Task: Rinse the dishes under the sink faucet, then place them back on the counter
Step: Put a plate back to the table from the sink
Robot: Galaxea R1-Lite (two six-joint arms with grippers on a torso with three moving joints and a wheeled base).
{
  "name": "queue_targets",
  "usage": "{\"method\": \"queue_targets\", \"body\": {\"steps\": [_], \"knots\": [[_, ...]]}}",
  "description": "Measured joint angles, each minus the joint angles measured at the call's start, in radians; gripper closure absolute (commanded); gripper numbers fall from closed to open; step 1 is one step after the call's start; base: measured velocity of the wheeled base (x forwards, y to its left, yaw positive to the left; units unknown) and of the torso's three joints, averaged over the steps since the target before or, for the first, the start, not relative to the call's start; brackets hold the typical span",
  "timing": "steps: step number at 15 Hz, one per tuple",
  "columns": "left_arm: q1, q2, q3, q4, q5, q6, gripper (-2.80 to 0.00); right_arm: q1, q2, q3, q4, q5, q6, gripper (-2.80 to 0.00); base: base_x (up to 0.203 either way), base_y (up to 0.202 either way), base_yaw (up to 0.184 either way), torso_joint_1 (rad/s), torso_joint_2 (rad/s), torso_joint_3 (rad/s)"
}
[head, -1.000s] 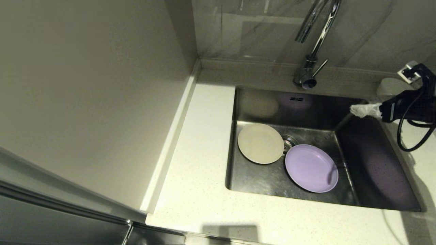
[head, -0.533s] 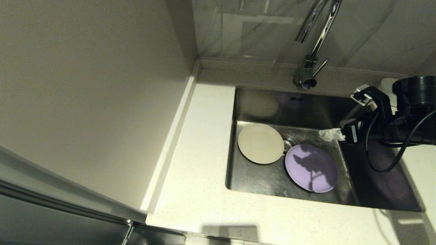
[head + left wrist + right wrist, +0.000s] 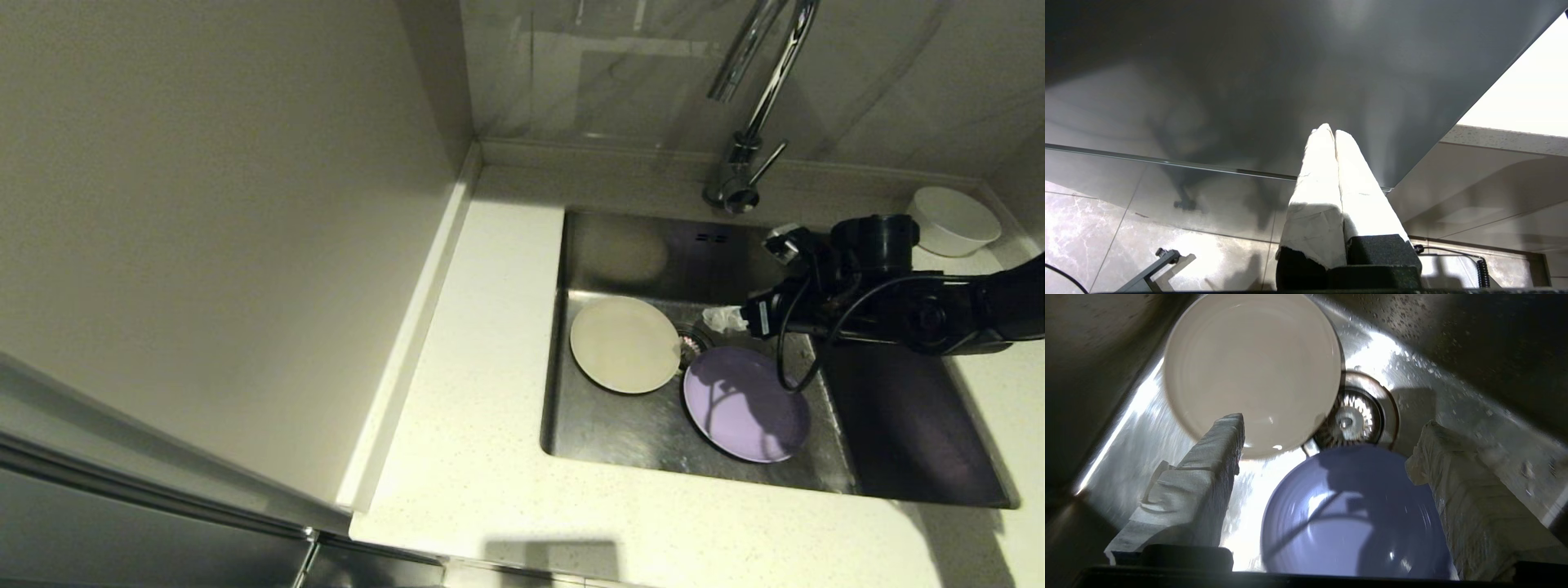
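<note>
Right pincer (image 3: pixel 722 318) has swung in from the 3 o'clock edge to hang over the sink (image 3: pixel 898 425).

Its padded fingers (image 3: pixel 1196 490) stand wide and empty, just above the lilac plate (image 3: pixel 747 404), with the cream plate (image 3: pixel 624 343) at its 9 o'clock across the drain. The white bowl (image 3: pixel 953 220) sits on the bench (image 3: pixel 473 457) at 2 o'clock, likely already done. Left pincer (image 3: pixel 1335 163) is parked, fingers together.
</note>
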State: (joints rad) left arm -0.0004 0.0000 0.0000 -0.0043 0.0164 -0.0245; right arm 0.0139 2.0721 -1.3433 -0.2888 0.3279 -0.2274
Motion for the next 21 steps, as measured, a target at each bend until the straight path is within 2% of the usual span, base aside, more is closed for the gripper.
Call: {"method": "queue_targets", "body": {"steps": [4, 7, 10, 14, 21], "knots": [[0.0, 0.0, 0.0, 0.0, 0.0, 0.0, 0.0, 0.028, 0.128, -0.068, -0.075, -0.099, -0.008, -2.8, 0.0, 0.0, 0.0, 0.0, 0.0, 0.0], [0.0, 0.0, 0.0, 0.0, 0.0, 0.0, 0.0, 0.054, 0.205, -0.13, -0.118, -0.151, -0.06, -2.8, 0.0, 0.0, 0.0, 0.0, 0.0, 0.0], [0.0, 0.0, 0.0, 0.0, 0.0, 0.0, 0.0, 0.071, 0.266, -0.182, -0.132, -0.174, -0.066, -2.8, 0.0, 0.0, 0.0, 0.0, 0.0, 0.0], [0.0, 0.0, 0.0, 0.0, 0.0, 0.0, 0.0, 0.073, 0.319, -0.215, -0.134, -0.182, -0.114, -2.8, 0.0, 0.0, 0.0, 0.0, 0.0, 0.0], [0.0, 0.0, 0.0, 0.0, 0.0, 0.0, 0.0, 0.086, 0.379, -0.258, -0.136, -0.188, -0.117, -2.8, 0.0, 0.0, 0.0, 0.0, 0.0, 0.0]]}}
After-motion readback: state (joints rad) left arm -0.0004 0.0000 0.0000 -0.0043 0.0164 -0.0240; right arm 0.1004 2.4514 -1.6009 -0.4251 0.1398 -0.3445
